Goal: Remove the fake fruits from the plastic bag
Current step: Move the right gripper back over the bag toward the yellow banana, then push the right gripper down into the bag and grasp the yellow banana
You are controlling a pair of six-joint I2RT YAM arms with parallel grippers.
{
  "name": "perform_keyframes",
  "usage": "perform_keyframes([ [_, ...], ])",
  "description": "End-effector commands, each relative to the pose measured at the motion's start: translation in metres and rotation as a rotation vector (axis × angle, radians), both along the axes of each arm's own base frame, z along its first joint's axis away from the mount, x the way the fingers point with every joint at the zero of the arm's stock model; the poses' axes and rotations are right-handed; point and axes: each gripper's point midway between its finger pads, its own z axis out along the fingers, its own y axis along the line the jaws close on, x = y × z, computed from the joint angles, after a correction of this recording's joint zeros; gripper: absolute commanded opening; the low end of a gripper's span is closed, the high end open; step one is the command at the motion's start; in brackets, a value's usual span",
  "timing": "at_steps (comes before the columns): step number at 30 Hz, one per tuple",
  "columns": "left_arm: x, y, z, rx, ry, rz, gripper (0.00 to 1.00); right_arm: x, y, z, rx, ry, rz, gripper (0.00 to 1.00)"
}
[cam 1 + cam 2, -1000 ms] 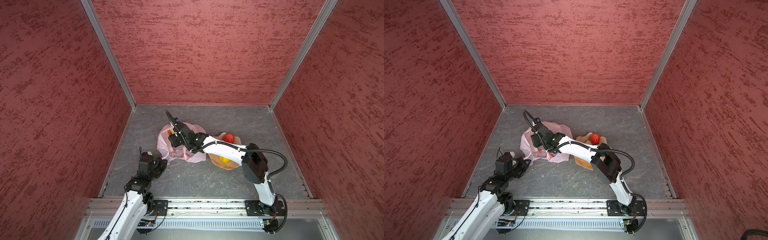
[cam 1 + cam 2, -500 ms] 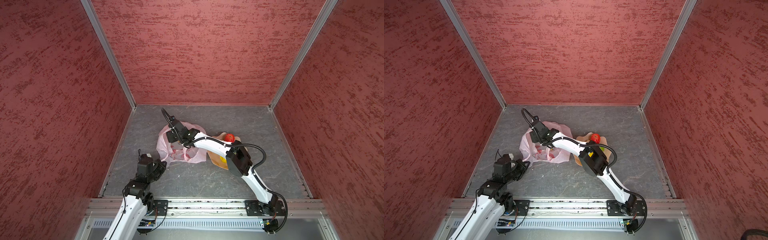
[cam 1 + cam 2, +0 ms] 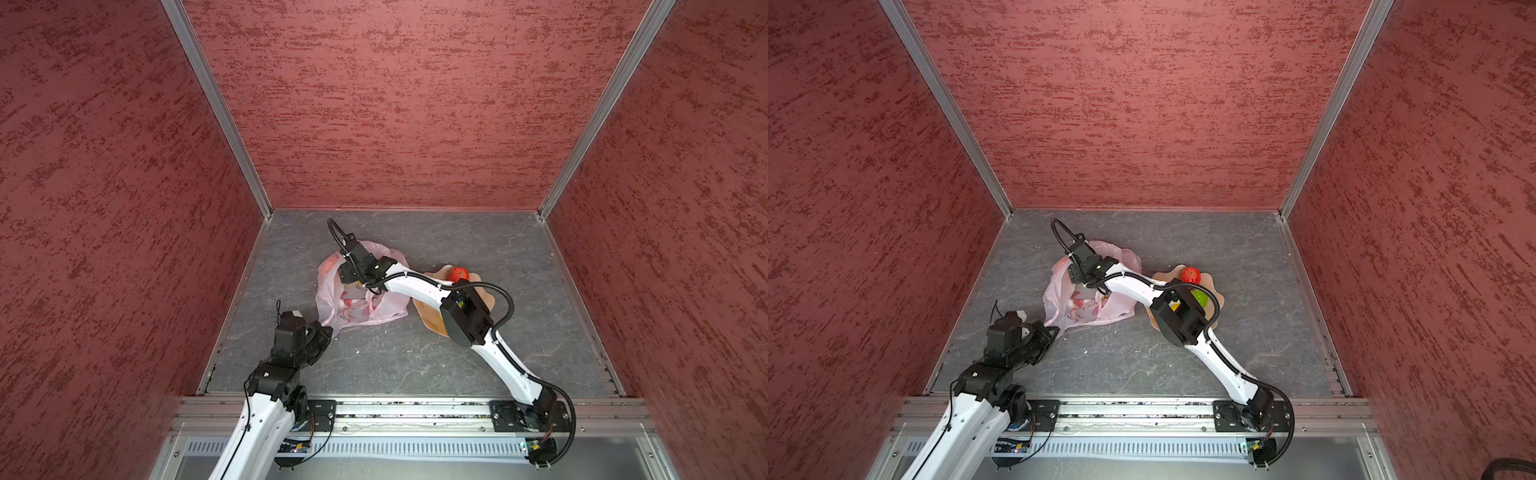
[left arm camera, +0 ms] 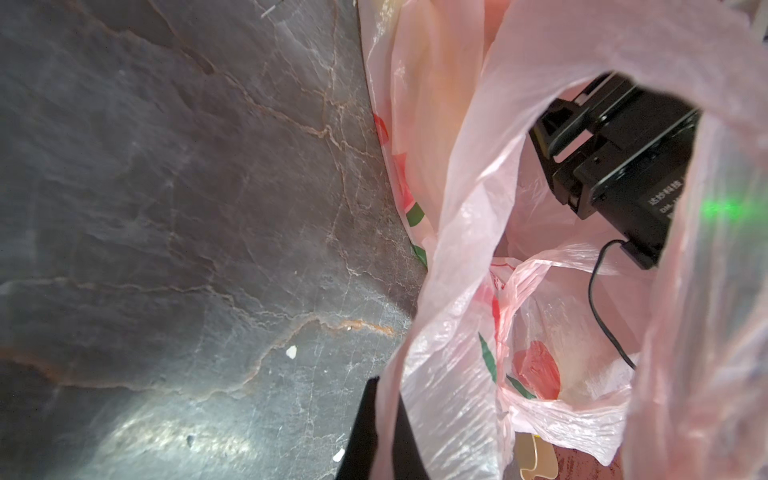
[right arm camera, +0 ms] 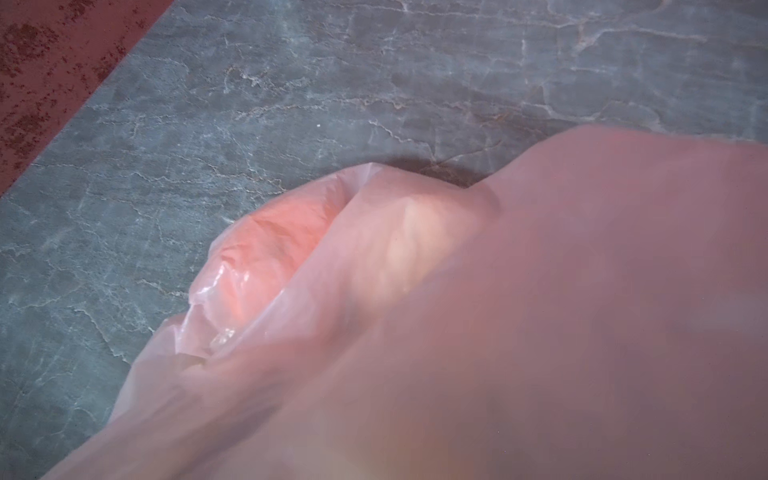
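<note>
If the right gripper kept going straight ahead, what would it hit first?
Probably the thin plastic bag, draped right in front of the right gripper; an orange fruit shows just behind it.

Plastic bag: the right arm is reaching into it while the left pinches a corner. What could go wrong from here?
1. Film of the plastic bag covers most of the right wrist view, so the right gripper may close on film rather than the orange fruit.
2. The left gripper pinches only a thin corner; a tug from inside might pull it free or tear it.
</note>
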Motion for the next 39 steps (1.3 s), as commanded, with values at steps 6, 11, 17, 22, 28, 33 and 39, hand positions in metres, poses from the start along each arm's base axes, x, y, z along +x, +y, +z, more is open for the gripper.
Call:
perform_keyframes([
  [6, 0.001, 0.003, -0.002, 0.024, -0.003, 0.007, 0.00, -0.011, -0.016, 0.017, -0.023, -0.001, 0.022, 0.74],
  [11, 0.005, 0.003, -0.001, 0.026, -0.009, 0.010, 0.00, -0.030, -0.031, 0.028, -0.008, 0.006, 0.053, 0.74],
  [17, 0.006, 0.003, 0.000, 0.029, -0.012, 0.009, 0.00, -0.043, -0.045, 0.014, -0.035, 0.032, 0.067, 0.74],
  [22, 0.004, 0.003, 0.000, 0.027, -0.011, 0.008, 0.00, -0.045, -0.042, 0.001, -0.030, 0.063, 0.087, 0.74],
  [28, 0.003, 0.004, 0.000, 0.027, -0.012, 0.011, 0.00, -0.044, -0.038, -0.006, -0.033, 0.075, 0.089, 0.72],
  [33, 0.003, 0.004, -0.001, 0.026, -0.012, 0.012, 0.00, -0.041, -0.043, -0.015, -0.053, 0.089, 0.081, 0.71],
  [39, 0.003, 0.003, -0.001, 0.026, -0.014, 0.011, 0.00, -0.040, -0.046, -0.029, -0.068, 0.109, 0.079, 0.69],
])
